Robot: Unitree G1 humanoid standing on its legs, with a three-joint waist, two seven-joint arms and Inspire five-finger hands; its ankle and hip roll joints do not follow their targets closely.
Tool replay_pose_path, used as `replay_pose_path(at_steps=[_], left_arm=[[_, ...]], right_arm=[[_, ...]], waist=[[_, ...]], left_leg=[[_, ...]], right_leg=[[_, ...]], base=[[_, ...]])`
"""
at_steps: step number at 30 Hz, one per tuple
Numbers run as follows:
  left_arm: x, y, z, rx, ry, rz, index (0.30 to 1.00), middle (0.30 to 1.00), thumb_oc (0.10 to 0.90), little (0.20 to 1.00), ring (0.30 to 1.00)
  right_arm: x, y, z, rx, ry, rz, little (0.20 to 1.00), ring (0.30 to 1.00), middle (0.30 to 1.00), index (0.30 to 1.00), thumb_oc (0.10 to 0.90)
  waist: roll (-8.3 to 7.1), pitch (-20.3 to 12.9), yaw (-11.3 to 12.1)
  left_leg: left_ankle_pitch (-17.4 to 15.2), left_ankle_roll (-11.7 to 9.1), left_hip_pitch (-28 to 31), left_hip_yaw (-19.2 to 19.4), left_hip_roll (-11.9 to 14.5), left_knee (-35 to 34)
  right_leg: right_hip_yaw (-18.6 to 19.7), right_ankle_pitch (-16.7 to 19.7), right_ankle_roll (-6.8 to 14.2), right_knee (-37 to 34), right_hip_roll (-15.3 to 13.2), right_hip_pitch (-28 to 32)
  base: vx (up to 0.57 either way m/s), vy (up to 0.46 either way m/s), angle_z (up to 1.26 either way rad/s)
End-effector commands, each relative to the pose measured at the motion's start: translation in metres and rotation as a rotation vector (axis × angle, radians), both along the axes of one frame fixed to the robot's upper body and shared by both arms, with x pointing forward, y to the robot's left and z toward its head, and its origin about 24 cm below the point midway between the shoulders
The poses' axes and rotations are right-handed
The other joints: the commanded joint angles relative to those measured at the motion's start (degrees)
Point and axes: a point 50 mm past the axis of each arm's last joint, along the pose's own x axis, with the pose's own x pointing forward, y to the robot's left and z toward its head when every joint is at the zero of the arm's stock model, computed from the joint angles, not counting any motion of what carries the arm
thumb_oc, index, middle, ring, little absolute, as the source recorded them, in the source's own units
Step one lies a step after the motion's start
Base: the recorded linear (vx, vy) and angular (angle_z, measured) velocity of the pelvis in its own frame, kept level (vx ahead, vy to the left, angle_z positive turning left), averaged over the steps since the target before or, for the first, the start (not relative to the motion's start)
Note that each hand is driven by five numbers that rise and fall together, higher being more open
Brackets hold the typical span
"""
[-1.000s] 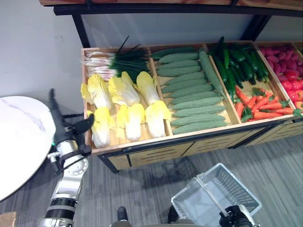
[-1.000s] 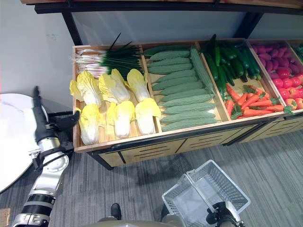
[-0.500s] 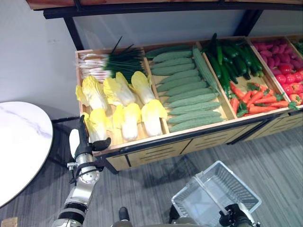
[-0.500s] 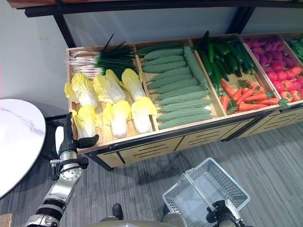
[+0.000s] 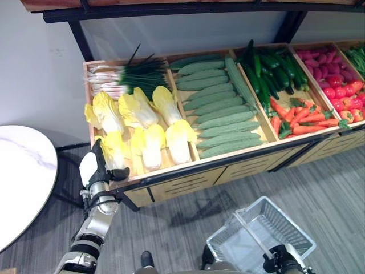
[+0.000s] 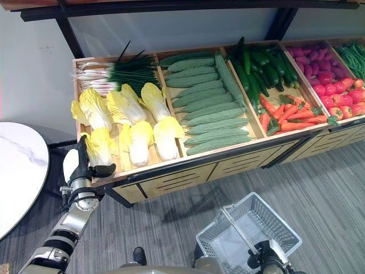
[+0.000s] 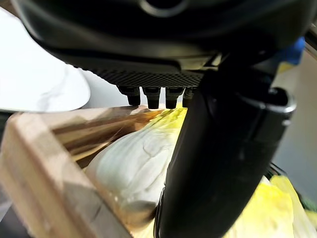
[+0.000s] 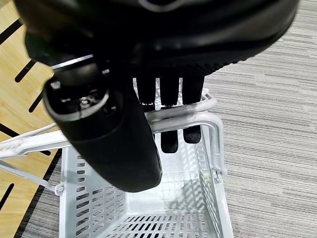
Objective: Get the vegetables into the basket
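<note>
Left hand (image 5: 100,169) is reaching, fingers straight, toward the cabbage (image 5: 116,149); right hand (image 8: 148,94) is gripping the basket (image 6: 251,228) handle. Next: close around the cabbage.

A shop: wooden produce display (image 5: 171,174) stocked with sorted vegetables.

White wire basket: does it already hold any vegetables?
No, the white wire basket, carried by the right hand, holds nothing.

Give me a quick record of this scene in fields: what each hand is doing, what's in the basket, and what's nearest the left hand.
left hand: open, at the crate's front left corner, fingers toward a cabbage
right hand: fingers curled round the basket handle
basket: white, above the floor, no vegetables inside
nearest vegetable: the front left cabbage
task state: nothing picked yet
</note>
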Motion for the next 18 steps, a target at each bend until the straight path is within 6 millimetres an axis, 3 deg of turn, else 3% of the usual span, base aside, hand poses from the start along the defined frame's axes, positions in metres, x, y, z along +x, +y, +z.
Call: replay_pose_path(at_steps=[1,2,5,6,8,10,15,17,18], left_arm=[[0.041,-0.002,0.069,0.197,-0.262,-0.070,0.901,0.901,0.829,0.901,0.901],[0.042,-0.002,0.072,0.305,-0.245,-0.092,0.709,0.709,0.692,0.709,0.709],[0.040,0.003,0.064,0.410,-0.188,-0.094,0.544,0.544,0.575,0.544,0.544],[0.039,0.005,0.059,0.451,-0.146,-0.097,0.415,0.415,0.482,0.415,0.415],[0.035,0.013,0.046,0.491,-0.076,-0.072,0.300,0.300,0.400,0.300,0.300],[0.026,0.023,0.027,0.504,0.020,-0.023,0.300,0.300,0.400,0.300,0.300],[0.006,0.040,0.001,0.476,0.117,0.068,0.300,0.300,0.400,0.300,0.300],[0.001,0.046,0.001,0.460,0.105,0.099,0.300,0.300,0.400,0.300,0.300],[0.003,0.049,0.011,0.449,0.045,0.128,0.300,0.300,0.400,0.300,0.300]], right_arm=[[0.016,-0.019,0.013,-0.101,-0.044,0.057,0.300,0.300,0.300,0.300,0.400],[0.019,-0.018,0.013,-0.097,-0.055,0.062,0.300,0.300,0.300,0.300,0.400],[0.022,-0.018,0.014,-0.100,-0.067,0.068,0.300,0.300,0.300,0.300,0.400],[0.023,-0.017,0.014,-0.100,-0.072,0.070,0.300,0.300,0.300,0.300,0.400],[0.025,-0.017,0.014,-0.101,-0.076,0.070,0.300,0.300,0.300,0.300,0.400],[0.026,-0.017,0.015,-0.105,-0.085,0.074,0.300,0.300,0.300,0.300,0.400],[0.024,-0.017,0.014,-0.109,-0.084,0.073,0.300,0.300,0.300,0.300,0.400],[0.019,-0.017,0.013,-0.110,-0.070,0.064,0.300,0.300,0.300,0.300,0.400],[0.016,-0.016,0.011,-0.107,-0.062,0.058,0.300,0.300,0.300,0.300,0.400]], waist=[[-1.84,-2.3,-0.1],[-1.77,-2.1,-0.1],[-1.77,-2.0,-0.2],[-1.75,-2.1,-0.2],[-1.74,-2.1,-0.2],[-1.73,-2.1,-0.3],[-1.76,-2.4,-0.4],[-1.94,-2.6,-0.3],[-2.06,-2.7,-0.2]], left_leg=[[-2.4,-3.2,0.5,-2.2,3.8,0.0],[-2.5,-3.3,0.6,-2.1,3.9,0.0],[-2.5,-3.4,0.7,-2.1,4.1,0.0],[-2.6,-3.4,0.8,-2.0,4.1,0.0],[-2.7,-3.4,1.0,-1.9,4.1,0.0],[-2.7,-3.4,1.2,-1.8,4.0,0.0],[-2.8,-3.4,1.6,-1.4,3.9,0.0],[-3.0,-3.3,1.9,-1.4,3.8,0.0],[-3.1,-3.3,2.0,-1.5,3.6,0.0]], right_leg=[[0.8,3.6,7.9,-0.1,-6.9,-2.0],[1.0,3.5,7.9,-0.1,-6.8,-2.1],[1.0,3.5,7.9,-0.1,-6.7,-2.0],[1.1,3.4,7.9,-0.1,-6.6,-2.0],[1.1,3.3,7.9,-0.1,-6.5,-1.9],[1.3,3.2,7.8,-0.1,-6.4,-1.9],[1.5,3.2,7.9,-0.1,-6.5,-1.6],[1.6,3.1,8.0,-0.1,-6.5,-1.4],[1.4,3.1,8.0,-0.1,-6.6,-1.2]], base=[[0.02,-0.012,-0.06],[0.02,-0.011,-0.04],[0.01,-0.004,-0.01],[0.00,0.000,0.00],[0.00,0.000,0.00],[0.02,-0.001,-0.03],[0.01,0.004,-0.10],[0.02,0.003,-0.06],[0.00,0.000,0.00]])
